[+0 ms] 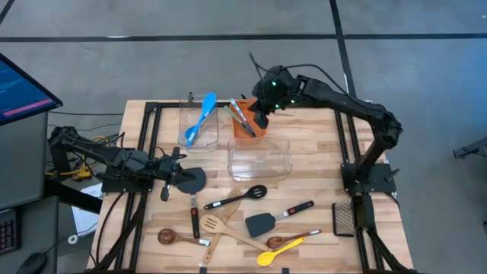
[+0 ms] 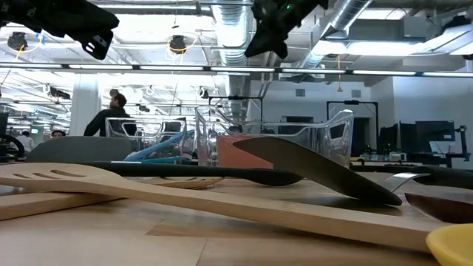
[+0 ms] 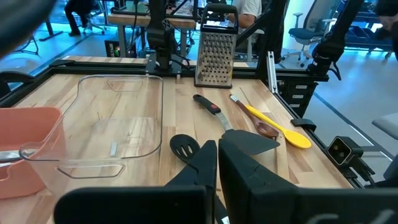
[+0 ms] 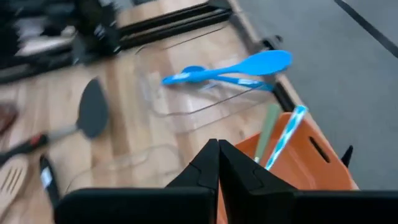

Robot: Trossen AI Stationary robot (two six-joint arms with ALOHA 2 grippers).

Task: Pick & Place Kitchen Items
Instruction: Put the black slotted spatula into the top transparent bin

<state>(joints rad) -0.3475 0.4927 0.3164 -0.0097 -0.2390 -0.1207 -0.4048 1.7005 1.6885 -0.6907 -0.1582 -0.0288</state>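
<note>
My right gripper (image 1: 262, 119) hangs shut and empty above the orange bin (image 1: 245, 128); its fingers (image 4: 217, 163) are closed together. Several utensil handles (image 4: 281, 142) stick out of the bin. Two blue utensils (image 1: 202, 116) lie across a clear tub at the far side. My left gripper (image 1: 181, 176) hovers shut and empty at the table's left, above a black turner (image 1: 194, 183). More utensils lie near the front edge: a black slotted spoon (image 1: 237, 197), a black turner (image 1: 275, 219), a wooden slotted spatula (image 1: 219, 227), a wooden spoon (image 1: 176, 237) and a yellow spoon (image 1: 280, 252).
A clear tub (image 1: 260, 158) with nothing in it stands mid-table, just on the near side of the orange bin. A metal grater (image 1: 344, 217) stands at the right edge beside the right arm's base. Black frame rails run along the table's left and right sides.
</note>
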